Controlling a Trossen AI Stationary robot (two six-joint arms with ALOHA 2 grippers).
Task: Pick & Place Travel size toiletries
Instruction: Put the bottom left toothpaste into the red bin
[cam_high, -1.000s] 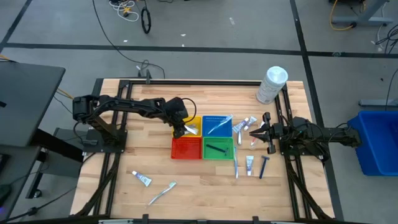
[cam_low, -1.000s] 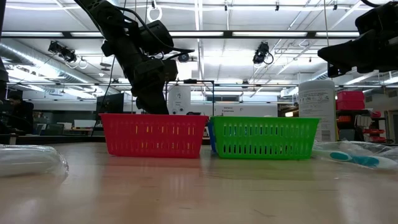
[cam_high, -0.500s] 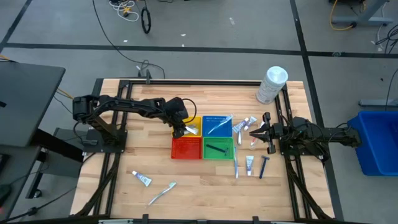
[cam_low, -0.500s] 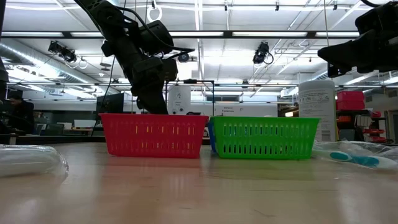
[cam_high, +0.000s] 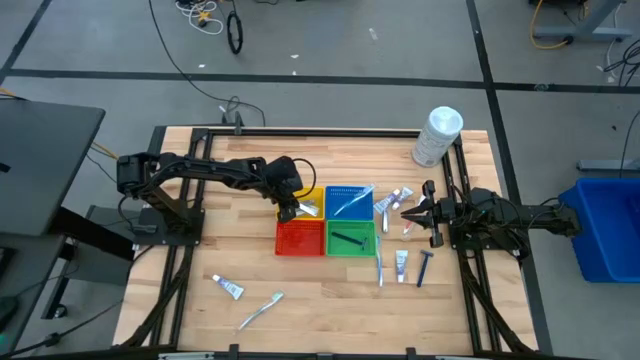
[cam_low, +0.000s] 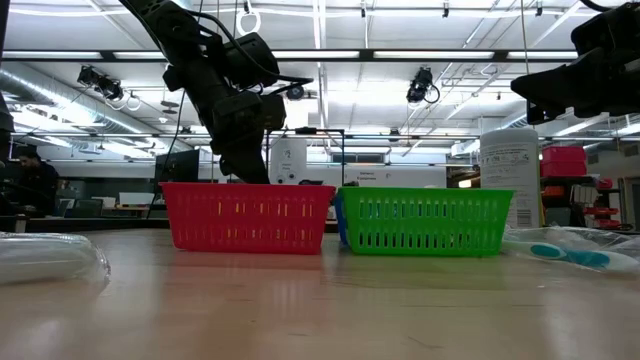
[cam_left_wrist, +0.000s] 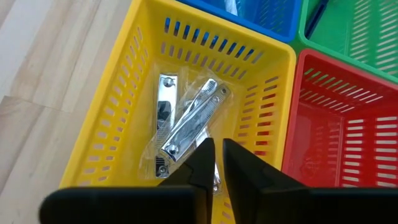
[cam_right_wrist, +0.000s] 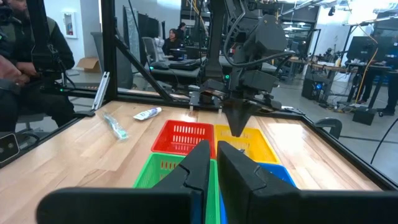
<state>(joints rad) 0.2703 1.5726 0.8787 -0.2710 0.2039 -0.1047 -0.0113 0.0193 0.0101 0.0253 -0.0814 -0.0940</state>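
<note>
Four small baskets stand together mid-table: yellow (cam_high: 312, 196), blue (cam_high: 348, 200), red (cam_high: 299, 238), green (cam_high: 350, 238). My left gripper (cam_left_wrist: 217, 155) hangs slanting down over the yellow basket (cam_left_wrist: 118, 124), fingers shut, just above several silvery packets (cam_left_wrist: 186, 124) lying on its floor. A dark razor (cam_high: 350, 240) lies in the green basket. Loose toiletries lie on the table: a tube (cam_high: 228, 288) and toothbrush (cam_high: 260, 310) near left, tubes (cam_high: 395, 200), a toothbrush (cam_high: 380, 268), a tube (cam_high: 401, 265) and a razor (cam_high: 424, 268) on the right. My right gripper (cam_high: 405, 212) waits level at the right, shut.
A large white cylindrical container (cam_high: 437, 135) stands at the far right corner. A black frame rail (cam_high: 320, 131) runs along the table's far edge. Bare wood lies between the baskets and the near edge. People sit beyond the table in the right wrist view.
</note>
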